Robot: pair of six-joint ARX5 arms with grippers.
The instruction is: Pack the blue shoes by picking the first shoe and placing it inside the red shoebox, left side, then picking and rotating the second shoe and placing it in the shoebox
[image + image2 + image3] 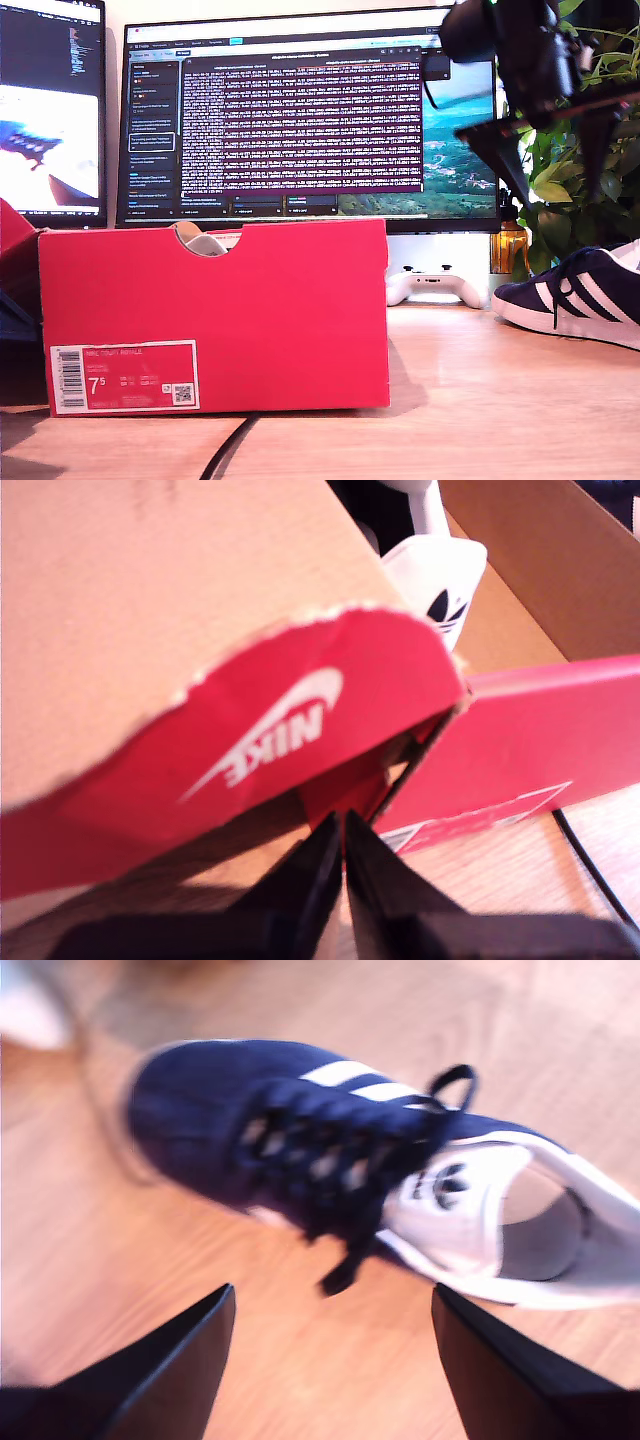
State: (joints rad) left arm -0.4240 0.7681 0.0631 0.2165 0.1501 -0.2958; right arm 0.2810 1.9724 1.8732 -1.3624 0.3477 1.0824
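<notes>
My first gripper [343, 825] is clenched beside the red Nike shoebox [290, 310], while my second gripper [330, 1310] hovers released over the navy sneaker [300, 1130] on the wooden desk [480, 400].

The shoebox [215, 310] is matt red cardboard, raw brown inside; the shoe [330, 1150] soft navy suede; the table [480, 400] smooth pale wood.

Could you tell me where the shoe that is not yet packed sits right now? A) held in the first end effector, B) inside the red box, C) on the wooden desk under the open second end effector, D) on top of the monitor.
C: the blue shoe lies on the wooden desk below my open second end effector, apart from its fingers.
</notes>
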